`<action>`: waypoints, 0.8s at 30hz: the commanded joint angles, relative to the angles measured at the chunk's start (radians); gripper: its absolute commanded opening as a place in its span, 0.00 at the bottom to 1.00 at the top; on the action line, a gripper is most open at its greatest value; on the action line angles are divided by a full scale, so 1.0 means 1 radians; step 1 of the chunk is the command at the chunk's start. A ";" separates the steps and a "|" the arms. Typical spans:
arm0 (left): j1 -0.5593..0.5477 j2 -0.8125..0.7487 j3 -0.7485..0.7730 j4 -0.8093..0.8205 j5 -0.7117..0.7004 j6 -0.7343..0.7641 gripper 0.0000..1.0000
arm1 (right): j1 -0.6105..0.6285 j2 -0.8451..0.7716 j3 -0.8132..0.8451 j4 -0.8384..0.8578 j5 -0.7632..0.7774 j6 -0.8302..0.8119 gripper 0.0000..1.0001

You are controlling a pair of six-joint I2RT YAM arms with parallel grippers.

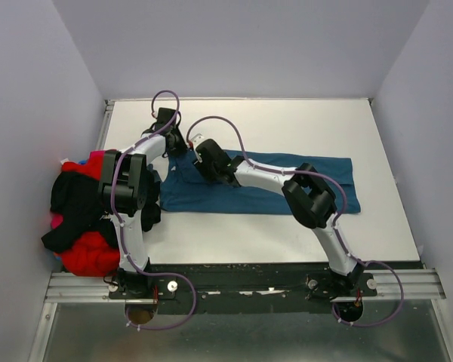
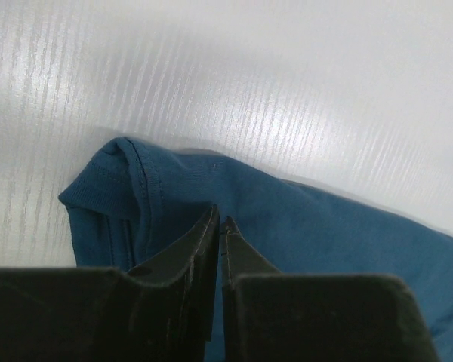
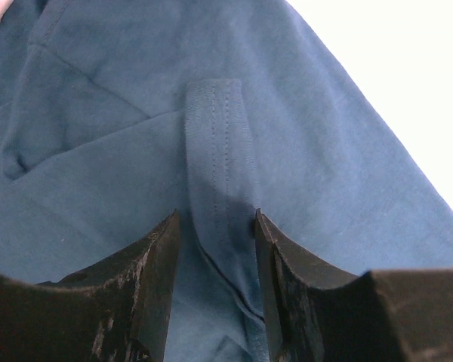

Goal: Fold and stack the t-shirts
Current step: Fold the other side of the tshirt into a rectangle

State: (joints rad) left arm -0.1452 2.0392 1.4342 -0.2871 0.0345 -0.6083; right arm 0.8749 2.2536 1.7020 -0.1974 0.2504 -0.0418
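We see the table (image 1: 287,124) with the teal-blue t-shirt (image 1: 241,202) spread across its middle and other t-shirts (image 1: 87,253) heaped at the left edge. Our right gripper (image 3: 216,216) stands apart astride a hem. Our left gripper (image 2: 220,215) is nearly closed at the shirt's far-left corner; whether it grips, we cannot tell.

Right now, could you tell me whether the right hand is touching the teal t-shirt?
Touching. The right wrist view shows the right hand astride a hemmed strip of the teal t-shirt, one edge meeting the right jaw.
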 commanded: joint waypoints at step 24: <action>0.006 0.004 0.028 -0.027 0.005 0.019 0.19 | 0.030 -0.127 -0.087 0.033 0.023 -0.038 0.13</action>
State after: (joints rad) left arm -0.1452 2.0392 1.4342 -0.2882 0.0345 -0.6018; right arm 0.8974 2.2044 1.6436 -0.1932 0.3267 -0.0799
